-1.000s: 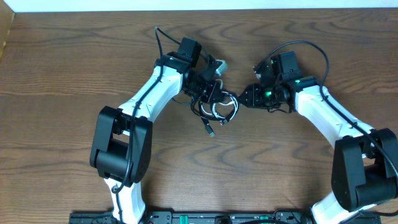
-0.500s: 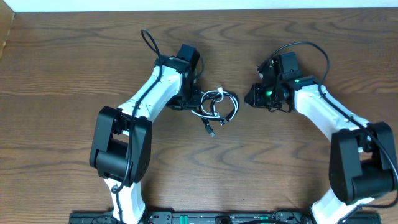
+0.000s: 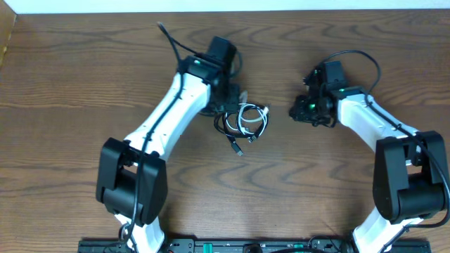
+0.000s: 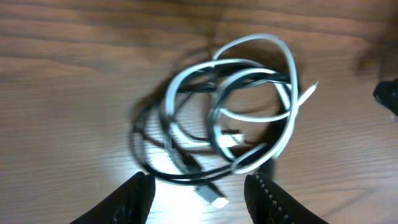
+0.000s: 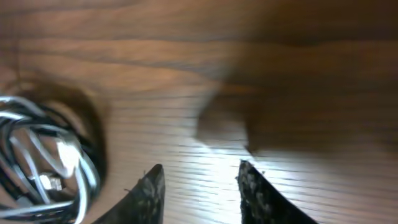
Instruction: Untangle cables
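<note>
The cables [image 3: 243, 122] lie in one tangled coil on the wooden table: a white loop wound through black ones, with a black plug end [image 3: 238, 147] trailing toward me. In the left wrist view the coil [image 4: 230, 121] fills the middle and a plug tip [image 4: 214, 199] lies between the fingers. My left gripper [image 3: 230, 98] is open and empty, just above the coil's far left edge. My right gripper [image 3: 295, 111] is open and empty, to the right of the coil and apart from it. The right wrist view shows the coil [image 5: 43, 162] at far left.
The brown wooden table [image 3: 70, 84] runs to a white strip at the far edge. Thick black wires loop off each arm, one above the left arm [image 3: 171, 43] and one above the right [image 3: 362, 60]. A dark rail [image 3: 225, 246] lies along the near edge.
My left gripper has let go of the coil and shifted left and slightly away. The coil now lies flat on the table. My right gripper has drawn back to the right.
</note>
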`<state>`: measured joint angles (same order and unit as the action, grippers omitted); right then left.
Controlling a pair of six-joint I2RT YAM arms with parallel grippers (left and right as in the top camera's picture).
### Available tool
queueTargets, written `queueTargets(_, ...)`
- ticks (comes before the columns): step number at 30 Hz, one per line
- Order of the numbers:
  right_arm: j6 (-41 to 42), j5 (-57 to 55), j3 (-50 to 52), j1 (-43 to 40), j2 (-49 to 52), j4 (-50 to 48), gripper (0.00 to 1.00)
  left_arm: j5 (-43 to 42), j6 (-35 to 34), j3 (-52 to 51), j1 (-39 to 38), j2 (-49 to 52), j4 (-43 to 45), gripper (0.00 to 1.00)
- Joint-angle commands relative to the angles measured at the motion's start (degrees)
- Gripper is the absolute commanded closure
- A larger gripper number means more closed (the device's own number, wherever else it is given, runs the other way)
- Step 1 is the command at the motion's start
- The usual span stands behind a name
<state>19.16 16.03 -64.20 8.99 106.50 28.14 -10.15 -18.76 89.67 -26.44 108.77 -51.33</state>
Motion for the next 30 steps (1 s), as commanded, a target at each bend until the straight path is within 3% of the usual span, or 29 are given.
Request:
queueTargets(1, 0.13, -1.11, 0.15, -2.60, 0.52, 0.85, 0.63, 3.67, -6.29, 0.57, -3.39, -0.07, 1.16, 0.49)
queueTargets(10, 0.11, -1.14, 0.26, -6.14, 0.55, 2.97, 0.54, 19.12, -11.13, 0.48, -14.05, 1.68, 6.56, 0.49)
queueTargets(12, 0.11, -1.14, 0.26, -6.19, 0.55, 2.95, 0.53, 19.78, -11.13, 0.44, -15.65, 2.67, 7.58, 0.59)
queueTargets(15, 0.11, -1.14, 0.26, -6.16, 0.55, 2.99, 0.52, 22.49, -11.10, 0.39, -17.03, 4.44, 7.63, 0.62)
queueTargets(21, 0.11, -1.09, 0.39, -5.88, 0.55, 3.06, 0.50, 26.60, -10.88, 0.39, -15.17, 6.62, 7.06, 0.59)
queueTargets(25, 0.11, -1.09, 0.42, -5.90, 0.55, 3.06, 0.50, 25.11, -10.91, -1.11, -13.84, 7.10, 6.93, 0.72)
queueTargets(30, 0.11, -1.05, 0.42, -5.88, 0.55, 3.06, 0.50, 28.96, -10.01, -2.89, -12.37, 7.10, 7.26, 0.73)
